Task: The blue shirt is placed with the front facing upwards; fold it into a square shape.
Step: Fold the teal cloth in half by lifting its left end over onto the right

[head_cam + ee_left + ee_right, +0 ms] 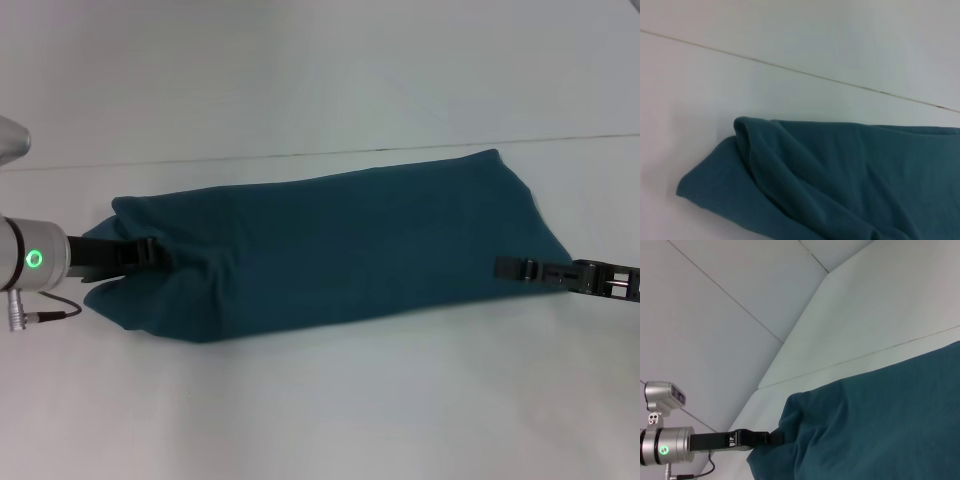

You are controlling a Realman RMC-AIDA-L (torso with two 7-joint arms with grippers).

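I am pinching the left end of the blue shirt (330, 250), a long band across the table (320, 410), with the left gripper (150, 252), while the right gripper (512, 267) is open at the shirt's right end

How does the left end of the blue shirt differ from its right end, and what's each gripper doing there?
The blue shirt is bunched and rumpled at its left end, while its right end lies flatter with a cleaner edge. The left gripper is tucked into the folds of the left end; the right gripper lies on top of the cloth near the right end. Both ends rest on the white table, and each has one gripper at it.
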